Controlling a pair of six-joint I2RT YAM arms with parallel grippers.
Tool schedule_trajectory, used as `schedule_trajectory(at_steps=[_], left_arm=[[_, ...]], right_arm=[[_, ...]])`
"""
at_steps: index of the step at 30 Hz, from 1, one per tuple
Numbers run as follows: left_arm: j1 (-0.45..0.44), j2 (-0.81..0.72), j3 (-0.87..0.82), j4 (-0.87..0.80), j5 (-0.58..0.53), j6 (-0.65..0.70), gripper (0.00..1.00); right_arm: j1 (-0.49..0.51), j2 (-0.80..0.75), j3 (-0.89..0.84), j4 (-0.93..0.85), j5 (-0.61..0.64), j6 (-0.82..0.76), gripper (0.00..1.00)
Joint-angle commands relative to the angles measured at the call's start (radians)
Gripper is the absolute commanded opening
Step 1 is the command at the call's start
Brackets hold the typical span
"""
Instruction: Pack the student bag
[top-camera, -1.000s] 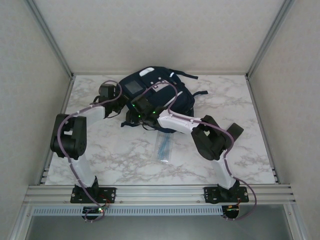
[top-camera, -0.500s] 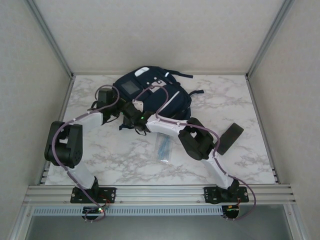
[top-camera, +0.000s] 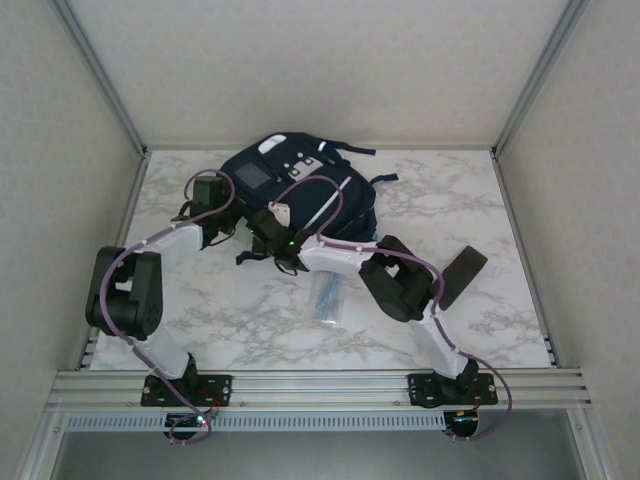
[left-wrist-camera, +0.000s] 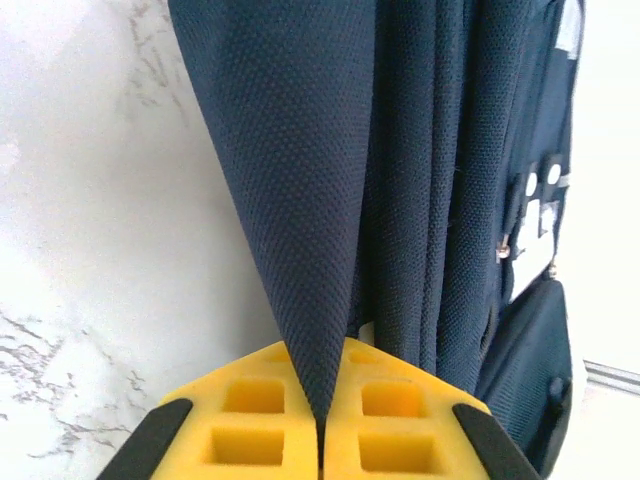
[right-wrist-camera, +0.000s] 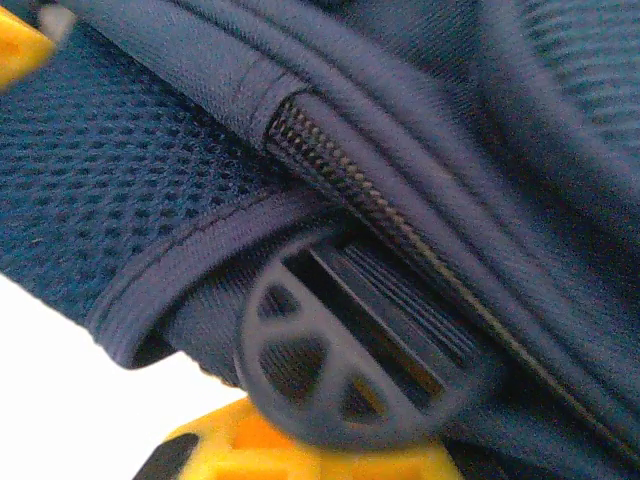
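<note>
The student bag (top-camera: 305, 185), dark navy with a grey patch (top-camera: 248, 176), lies at the back middle of the marble table. My left gripper (top-camera: 228, 222) is at its left edge. In the left wrist view the yellow pads (left-wrist-camera: 250, 420) are shut on a taut fold of the bag's fabric (left-wrist-camera: 290, 150). My right gripper (top-camera: 265, 228) is at the bag's near-left edge. In the right wrist view a round plastic strap buckle (right-wrist-camera: 330, 370) lies against the shut pads (right-wrist-camera: 300, 455), below a zipper (right-wrist-camera: 340, 170). Whether anything is pinched by the right gripper I cannot tell.
A clear packet with blue contents (top-camera: 327, 295) lies on the table in front of the bag. A flat black rectangle (top-camera: 458, 278) rests to the right, beside the right arm's elbow. Metal frame posts and walls bound the table.
The bag has slid left with the left gripper holding it. The right gripper moved down and its jaws closed.
</note>
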Motion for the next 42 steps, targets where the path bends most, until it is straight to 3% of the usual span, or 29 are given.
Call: schedule_trajectory(at_steps=[1, 7, 15, 26, 33, 42], left_arm=[[0.032, 0.044, 0.078, -0.015, 0.031, 0.031, 0.0], [0.062, 0.11, 0.161, -0.039, 0.043, 0.061, 0.0], [0.051, 0.099, 0.115, 0.015, 0.096, 0.006, 0.0], [0.013, -0.007, 0.02, 0.044, 0.075, -0.072, 0.0], [-0.019, -0.04, 0.006, 0.043, 0.072, -0.098, 0.0], [-0.055, -0.1, -0.008, 0.014, 0.069, -0.109, 0.0]], right_arm=[[-0.069, -0.108, -0.104, 0.042, -0.093, -0.042, 0.0], [-0.119, -0.198, -0.262, -0.006, -0.301, -0.095, 0.0], [-0.126, -0.273, -0.323, 0.024, -0.419, -0.102, 0.0], [-0.059, -0.094, -0.074, 0.095, -0.438, 0.014, 0.29], [-0.061, -0.007, 0.012, 0.005, -0.287, 0.042, 0.52], [-0.059, 0.055, 0.163, -0.15, 0.05, -0.067, 0.54]])
